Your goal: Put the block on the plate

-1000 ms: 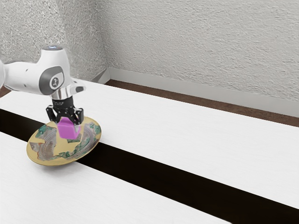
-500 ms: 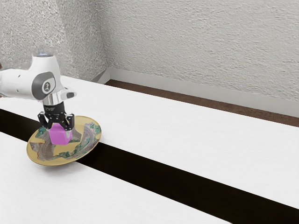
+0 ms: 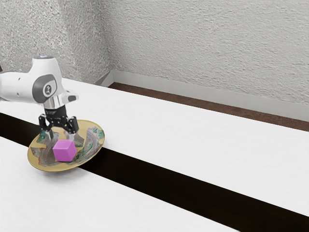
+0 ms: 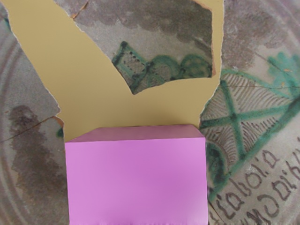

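Differs from the earlier frame in having the block (image 3: 64, 150) lower, free of the claw (image 3: 61, 136), now spread rather than pinching. Places the block below the fingertips, within the outline of the plate (image 3: 91, 140); cannot tell for certain whether resting on it. Looks like a plain pink-violet cube, flat-faced and straight-edged, darker on one side. Counts one block, one plate, one claw.
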You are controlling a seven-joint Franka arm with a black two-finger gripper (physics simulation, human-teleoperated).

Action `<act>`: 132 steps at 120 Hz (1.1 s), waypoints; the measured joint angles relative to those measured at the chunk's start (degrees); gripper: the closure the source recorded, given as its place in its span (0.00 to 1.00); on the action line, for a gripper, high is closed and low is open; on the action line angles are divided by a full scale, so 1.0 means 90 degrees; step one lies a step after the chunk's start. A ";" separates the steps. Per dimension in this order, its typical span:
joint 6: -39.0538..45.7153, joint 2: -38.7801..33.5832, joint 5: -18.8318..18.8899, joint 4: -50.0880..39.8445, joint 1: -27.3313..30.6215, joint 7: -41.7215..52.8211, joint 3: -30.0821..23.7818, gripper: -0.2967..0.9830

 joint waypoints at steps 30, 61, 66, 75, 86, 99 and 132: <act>-0.0388 -0.0524 0.0032 0.0179 -0.0141 0.0069 -0.0036 0.24; -0.0991 -0.0836 0.0040 0.0636 -0.0341 0.0119 -0.0002 0.23; -0.1132 -0.0844 0.0042 0.0778 -0.0395 0.0126 0.0003 0.23; -0.1349 -0.0908 0.0044 0.0907 -0.0441 0.0139 0.0007 0.23; -0.1562 -0.1044 0.0105 0.0981 -0.0503 0.0162 0.0016 0.23; -0.1817 -0.1135 0.0140 0.1133 -0.0666 0.0180 0.0052 0.23; -0.2474 -0.1265 0.0130 0.1730 -0.1006 0.0212 0.0069 0.23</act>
